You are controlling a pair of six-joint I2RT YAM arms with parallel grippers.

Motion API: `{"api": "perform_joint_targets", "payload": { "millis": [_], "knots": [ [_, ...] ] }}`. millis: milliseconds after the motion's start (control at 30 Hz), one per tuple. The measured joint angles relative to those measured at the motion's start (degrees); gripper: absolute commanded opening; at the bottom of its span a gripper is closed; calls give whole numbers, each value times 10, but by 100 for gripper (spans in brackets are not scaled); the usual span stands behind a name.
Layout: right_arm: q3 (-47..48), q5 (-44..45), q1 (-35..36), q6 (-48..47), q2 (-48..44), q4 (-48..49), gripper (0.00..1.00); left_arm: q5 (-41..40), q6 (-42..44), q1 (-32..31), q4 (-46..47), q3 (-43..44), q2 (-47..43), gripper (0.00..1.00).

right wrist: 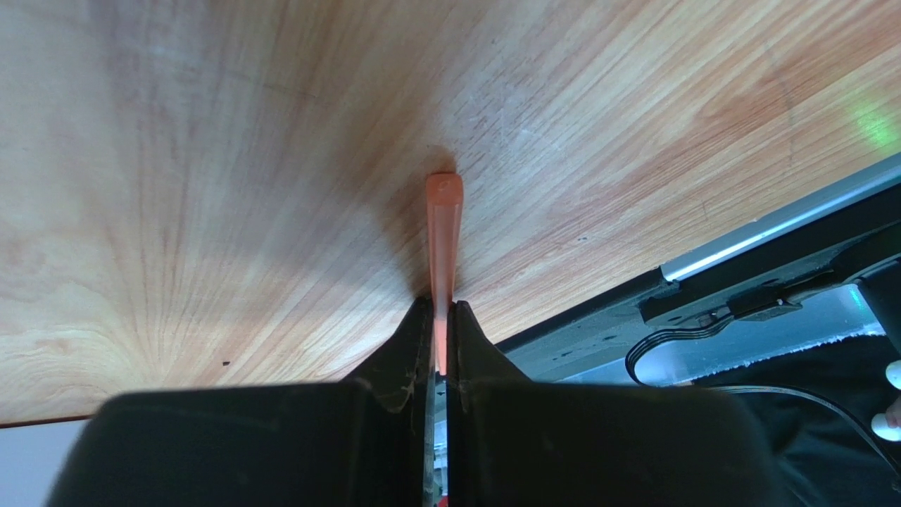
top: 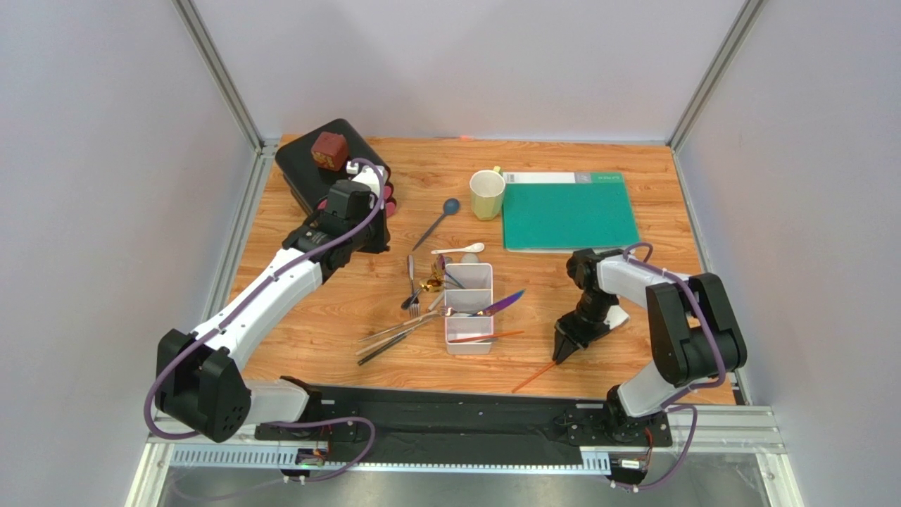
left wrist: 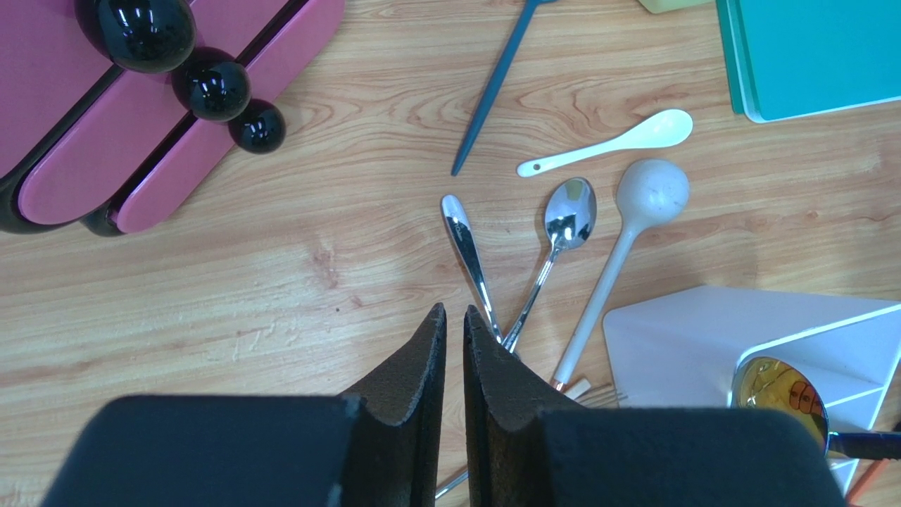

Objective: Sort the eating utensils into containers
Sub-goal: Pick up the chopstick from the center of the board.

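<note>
Wooden table (top: 317, 338), enclosed by pale walls. Far left corner: black box (top: 301, 169) with pink drawers (left wrist: 127, 158) and black round knobs (left wrist: 217, 90); a reddish-brown block (top: 329, 150) sits on top, identity unclear from above. Far centre: pale yellow-green mug (top: 486, 193), upright, just beside a green cutting mat (top: 569, 213).

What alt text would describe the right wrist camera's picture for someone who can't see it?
The right gripper is shut on an orange stick, which points away over the wooden table. At lower right, the table's metal edge and black cables show.
</note>
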Motion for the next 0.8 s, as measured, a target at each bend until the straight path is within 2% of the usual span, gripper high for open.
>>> {"api": "perform_joint_targets", "payload": {
  "millis": [200,300,467,800],
  "knots": [
    [7,11,4,-2,-1,-8,0,1,0,0,0,0,0,16],
    [25,62,7,-9,-11,-16,0,2,0,0,0,-1,0,16],
    [90,133,7,-30,-75,-45,0,2,0,0,0,-1,0,16],
    [251,182,19,-97,-170,-134,0,7,0,0,1,-1,5,16]
  ]
}}
